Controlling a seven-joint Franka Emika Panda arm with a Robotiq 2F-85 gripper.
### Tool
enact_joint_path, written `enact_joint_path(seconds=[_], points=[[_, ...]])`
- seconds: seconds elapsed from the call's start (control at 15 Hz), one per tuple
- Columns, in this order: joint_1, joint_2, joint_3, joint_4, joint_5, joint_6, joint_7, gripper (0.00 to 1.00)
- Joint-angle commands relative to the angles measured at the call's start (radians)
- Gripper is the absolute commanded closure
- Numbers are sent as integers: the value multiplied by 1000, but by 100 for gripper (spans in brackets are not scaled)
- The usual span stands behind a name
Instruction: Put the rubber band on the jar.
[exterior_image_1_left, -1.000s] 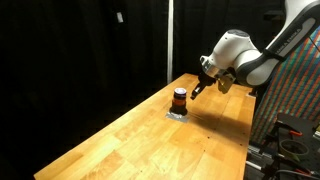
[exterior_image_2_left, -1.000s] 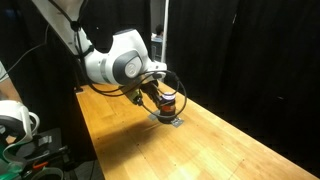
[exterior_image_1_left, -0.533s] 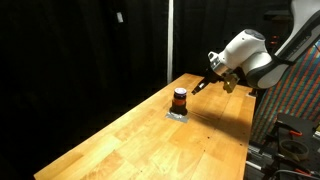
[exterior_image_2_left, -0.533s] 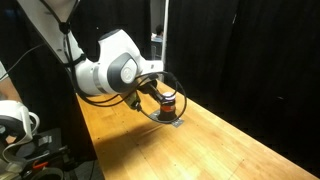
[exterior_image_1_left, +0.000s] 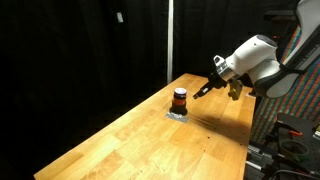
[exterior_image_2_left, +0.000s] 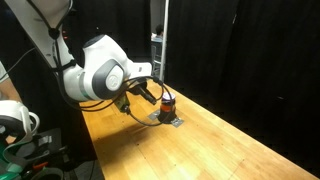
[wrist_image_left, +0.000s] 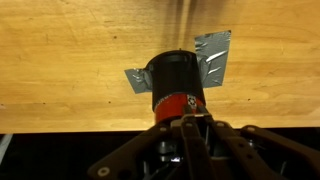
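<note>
The jar (exterior_image_1_left: 179, 99) is small and squat, with a purple and white lid and a red stripe. It stands on a patch of silver tape (exterior_image_1_left: 176, 115) on the wooden table, and it shows in both exterior views (exterior_image_2_left: 167, 104). In the wrist view the jar (wrist_image_left: 175, 80) fills the middle, just beyond the fingertips. My gripper (exterior_image_1_left: 197, 90) hovers beside the jar, a little above the table, with its fingers slightly open (wrist_image_left: 190, 122). A thin dark loop curves by the gripper (exterior_image_2_left: 140, 103); I cannot tell whether it is the rubber band.
The wooden table (exterior_image_1_left: 150, 140) runs long and narrow against black curtains. A vertical pole (exterior_image_1_left: 170, 40) stands behind the jar. A table edge lies close behind the jar in the wrist view (wrist_image_left: 60, 118). Equipment and cables sit off the table's end (exterior_image_2_left: 20, 130).
The gripper has stayed beside the jar, and the gap between fingertips and jar is about the same. The jar has not moved.
</note>
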Motion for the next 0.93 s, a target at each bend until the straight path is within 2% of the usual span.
enact_joint_path(seconds=[0.0,0.2,0.4,0.8,0.87], points=[[136,45,-105,-69,147,159,-40,87],[224,111,-143,-98,325,283,-69,87],[275,166,-125,-120,472,371,-90,87],[334,225,-94,-140,641,449,-93,87],[182,152,93,-136,778,471,-269,87]])
